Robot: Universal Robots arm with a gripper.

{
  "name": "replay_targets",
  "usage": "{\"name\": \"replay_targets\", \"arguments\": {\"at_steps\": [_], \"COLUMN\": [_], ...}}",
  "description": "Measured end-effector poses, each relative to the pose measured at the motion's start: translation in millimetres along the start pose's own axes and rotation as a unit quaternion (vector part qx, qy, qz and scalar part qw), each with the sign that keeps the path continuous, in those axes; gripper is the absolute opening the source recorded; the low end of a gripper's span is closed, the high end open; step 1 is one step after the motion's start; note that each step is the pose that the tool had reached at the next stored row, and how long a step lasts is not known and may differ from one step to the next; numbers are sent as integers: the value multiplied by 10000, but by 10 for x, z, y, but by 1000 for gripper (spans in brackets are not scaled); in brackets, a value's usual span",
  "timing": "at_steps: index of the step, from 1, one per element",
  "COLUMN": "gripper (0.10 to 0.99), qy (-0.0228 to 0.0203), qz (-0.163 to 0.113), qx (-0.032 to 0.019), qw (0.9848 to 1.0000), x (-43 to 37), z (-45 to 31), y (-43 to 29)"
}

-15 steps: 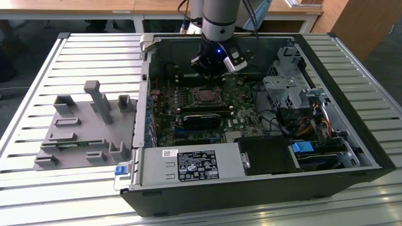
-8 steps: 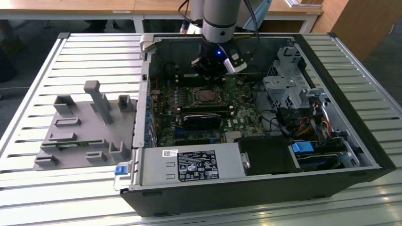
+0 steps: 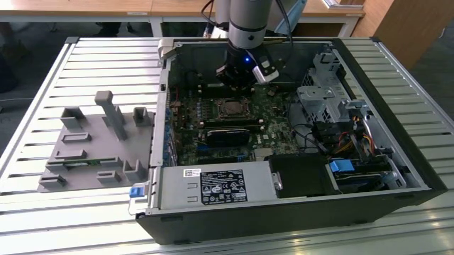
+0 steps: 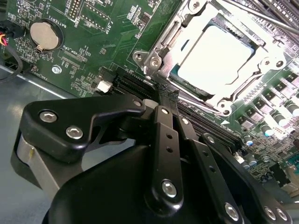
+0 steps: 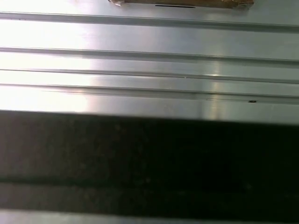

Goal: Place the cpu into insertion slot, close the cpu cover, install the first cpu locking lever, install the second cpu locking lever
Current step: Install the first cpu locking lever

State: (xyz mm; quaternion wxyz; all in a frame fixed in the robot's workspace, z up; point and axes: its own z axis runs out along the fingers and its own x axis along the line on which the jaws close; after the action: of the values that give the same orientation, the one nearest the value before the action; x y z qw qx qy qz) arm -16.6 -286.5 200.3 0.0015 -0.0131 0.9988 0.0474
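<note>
Silvery-beige square cpu: we saw it seated in the metal-rimmed insertion slot, mid green motherboard.
Thin metal cpu cover: seemingly down, framing it.
Black gripper: fingers pinched together, empty, beside the slot.

exterior: high, whole case | second wrist: close, motherboard
</note>
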Motion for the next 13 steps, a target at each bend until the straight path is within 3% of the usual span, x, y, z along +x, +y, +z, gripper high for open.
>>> {"name": "replay_targets", "arguments": {"at_steps": [4, 13], "gripper": [106, 106], "qy": [0, 5], "qz": [0, 0], "qx": [11, 150], "qw": [10000, 9999], "x": [0, 0], "z": [-3, 15], "y": [0, -2]}}
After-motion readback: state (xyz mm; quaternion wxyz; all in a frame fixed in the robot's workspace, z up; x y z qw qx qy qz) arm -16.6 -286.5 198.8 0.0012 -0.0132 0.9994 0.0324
